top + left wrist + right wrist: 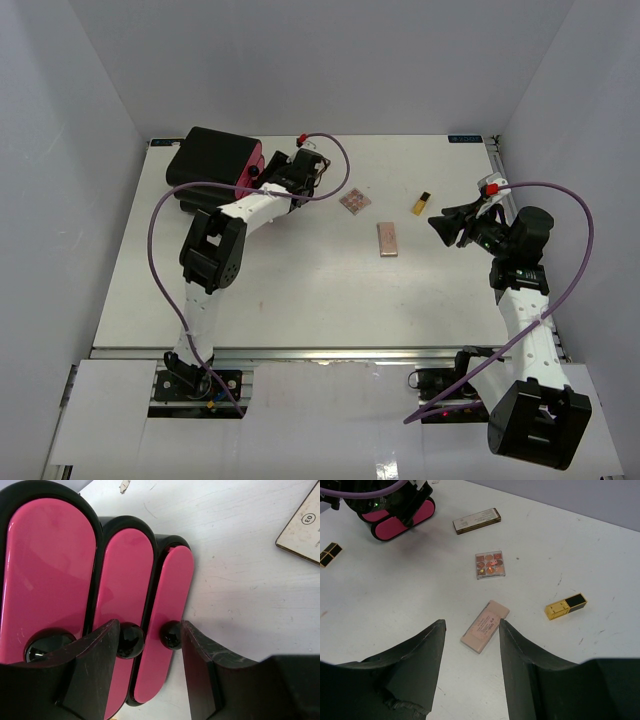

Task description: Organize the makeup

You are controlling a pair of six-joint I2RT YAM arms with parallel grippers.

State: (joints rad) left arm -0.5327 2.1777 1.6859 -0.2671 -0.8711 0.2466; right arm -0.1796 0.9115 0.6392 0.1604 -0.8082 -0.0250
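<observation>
Left gripper (148,625): jaws part-open, straddling two drawer knobs (172,635), gripping nothing. We fear closing here drags both drawers (125,570). Right gripper (471,624): open, empty, to the right of pink rectangular palette (485,626) on table (300,300).

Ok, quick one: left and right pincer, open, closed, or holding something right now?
Left pincer: fingers straddle the drawer knobs; whether it is gripping them cannot be told.
Right pincer: open, holding nothing.

Bare table (300,290) around the rectangular palette (387,240); black box (210,155) in far-left corner.
</observation>
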